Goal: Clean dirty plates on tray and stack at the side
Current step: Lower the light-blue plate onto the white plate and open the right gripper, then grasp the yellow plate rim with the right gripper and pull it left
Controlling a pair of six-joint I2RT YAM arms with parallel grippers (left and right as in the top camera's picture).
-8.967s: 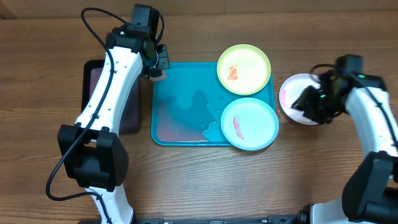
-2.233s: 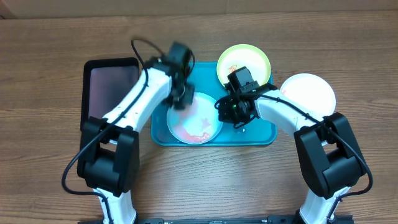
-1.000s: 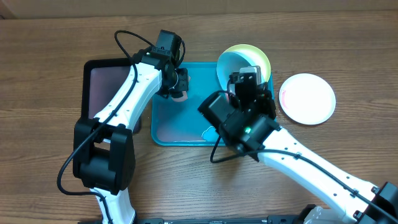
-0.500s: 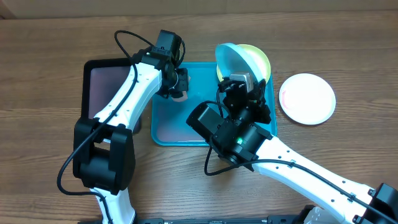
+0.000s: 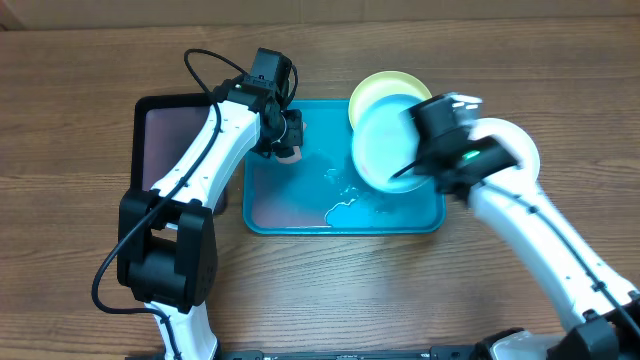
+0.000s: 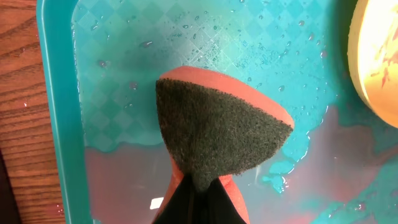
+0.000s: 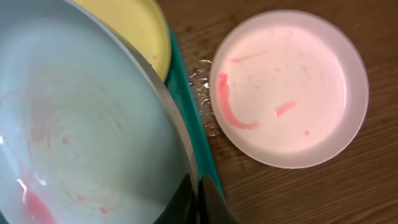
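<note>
The left tool (image 6: 198, 188) is closed on a red sponge (image 6: 217, 134), dark scouring face towards the wrist camera, held over the wet left part of the turquoise tray (image 5: 290, 205). Pinkish water (image 6: 124, 180) pools on the tray floor. The right tool (image 7: 200, 194) is clamped on the rim of the mint plate (image 5: 385, 145), which it holds above the tray's right end, covering part of the yellow-green plate (image 5: 385, 85) at the tray's far right corner. Faint red smears show on the mint plate. The white plate (image 7: 289, 87), streaked red, lies on the bench (image 5: 80, 70) just beside the tray's right rim. A black tray (image 5: 170, 130) sits left of the turquoise one.
</note>
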